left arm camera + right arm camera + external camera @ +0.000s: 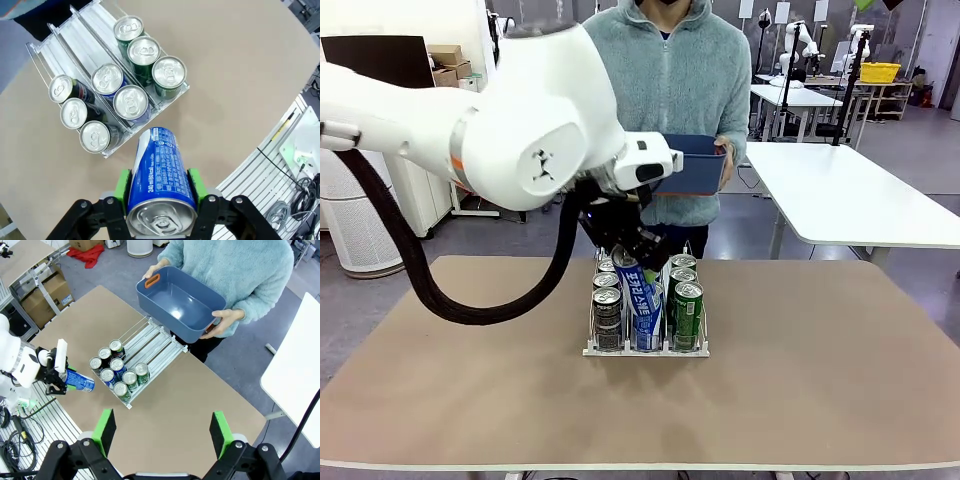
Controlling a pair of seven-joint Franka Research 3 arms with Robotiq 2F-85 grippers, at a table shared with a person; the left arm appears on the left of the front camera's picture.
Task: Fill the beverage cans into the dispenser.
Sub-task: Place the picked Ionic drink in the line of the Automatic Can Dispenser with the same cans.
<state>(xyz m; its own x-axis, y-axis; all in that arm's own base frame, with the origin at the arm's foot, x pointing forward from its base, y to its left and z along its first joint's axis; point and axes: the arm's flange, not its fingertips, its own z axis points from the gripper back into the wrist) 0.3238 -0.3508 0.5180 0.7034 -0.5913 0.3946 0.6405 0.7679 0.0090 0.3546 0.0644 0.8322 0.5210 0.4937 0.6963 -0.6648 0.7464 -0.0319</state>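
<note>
My left gripper (628, 258) is shut on a blue beverage can (640, 292), held tilted in front of the white dispenser (645, 351). In the left wrist view the green pads (122, 184) clamp the blue can (161, 175) on both sides, above the table beside the dispenser (75, 35). Three dark cans (75, 112), two blue cans (131, 102) and three green cans (144, 50) stand in its lanes, at the front end. My right gripper (163, 436) is open, high above the table, with nothing between its fingers (104, 432).
A person at the far side holds a dark blue tub (180, 302) in both hands; it looks empty. The rear parts of the dispenser lanes (155, 337) are bare. A white table (850, 195) stands at the back right.
</note>
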